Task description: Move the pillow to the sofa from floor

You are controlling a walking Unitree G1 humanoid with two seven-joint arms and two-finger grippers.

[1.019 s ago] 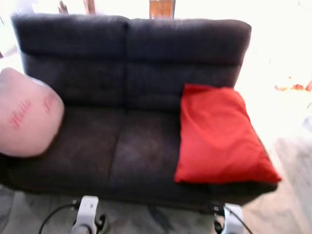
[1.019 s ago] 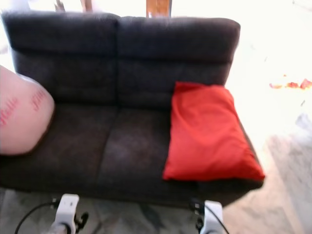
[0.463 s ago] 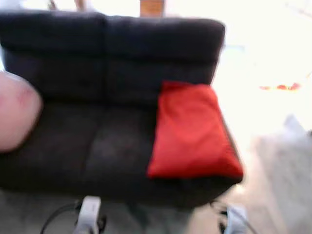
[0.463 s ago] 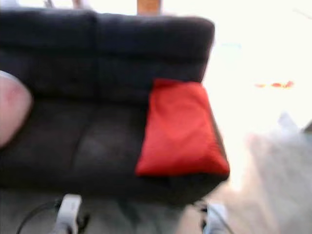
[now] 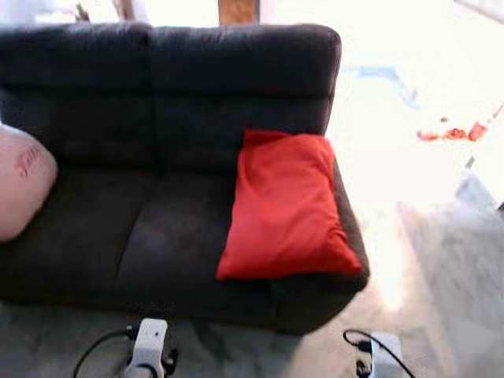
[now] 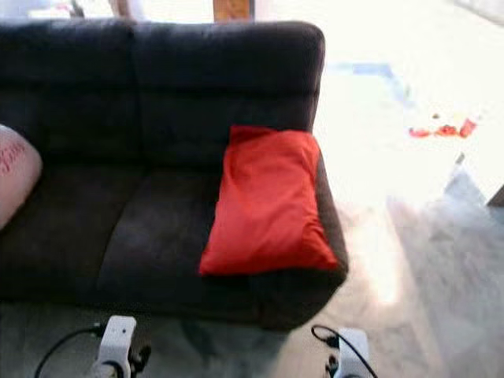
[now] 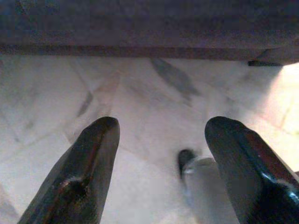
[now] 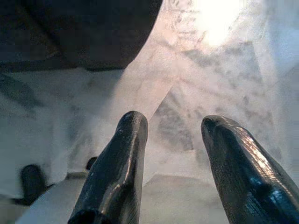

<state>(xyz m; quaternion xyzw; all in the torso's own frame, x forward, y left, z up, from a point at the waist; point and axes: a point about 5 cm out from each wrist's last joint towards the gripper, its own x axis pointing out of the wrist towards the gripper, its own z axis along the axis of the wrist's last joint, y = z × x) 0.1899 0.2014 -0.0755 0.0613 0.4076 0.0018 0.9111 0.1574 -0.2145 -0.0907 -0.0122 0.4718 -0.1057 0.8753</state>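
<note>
A red pillow (image 5: 287, 206) lies on the right seat of a dark grey two-seat sofa (image 5: 157, 118), its top leaning on the backrest. A pink pillow (image 5: 22, 185) with red lettering rests at the sofa's left end, partly cut off by the picture's edge. Both arms hang low in front of the sofa, their wrists at the bottom edge. In the left wrist view my left gripper (image 7: 161, 140) is open over the marble floor. My right gripper (image 8: 174, 128) is also open above the floor, holding nothing.
Pale marble floor (image 5: 441, 260) stretches to the right of the sofa, brightly lit. Small red items (image 5: 449, 134) lie on the floor far right. The sofa's dark base (image 7: 140, 28) runs across the left wrist view, close ahead.
The whole scene has shifted left in the eye views, so the camera has turned right. More floor shows at right and less of the pink pillow. The pillows have not moved.
</note>
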